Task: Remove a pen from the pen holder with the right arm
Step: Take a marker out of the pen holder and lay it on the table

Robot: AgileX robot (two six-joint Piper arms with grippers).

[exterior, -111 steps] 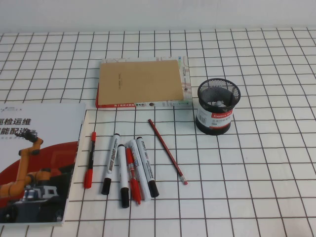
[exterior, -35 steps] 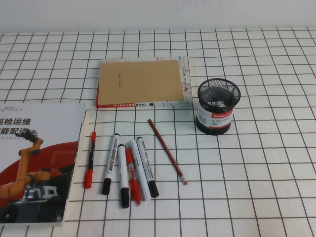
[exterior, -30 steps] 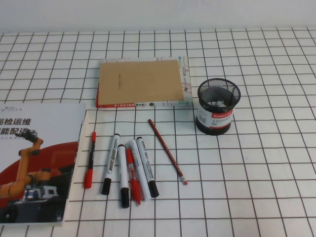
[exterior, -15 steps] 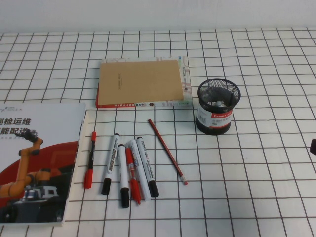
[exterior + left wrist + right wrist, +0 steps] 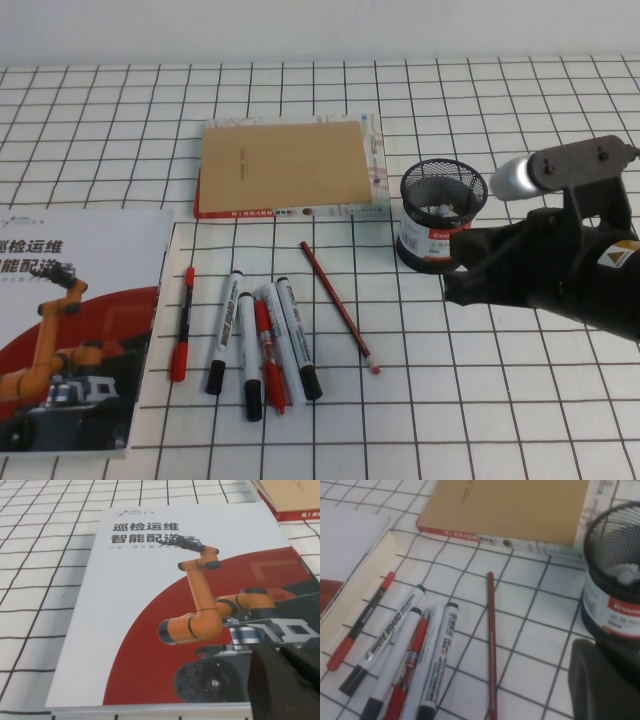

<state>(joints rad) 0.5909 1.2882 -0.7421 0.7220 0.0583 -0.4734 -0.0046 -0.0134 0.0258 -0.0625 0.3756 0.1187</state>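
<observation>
Shows the right tool pressed together at centre right of the high view, just beside the upright mesh pen holder on the counter. Finds something pale inside, too small to identify. Places the left tool over the brochure; cannot tell its state.

Bright, even light falls from above on the table; shadows are faint and short. In the right wrist view the pen holder looks slightly blurred.
</observation>
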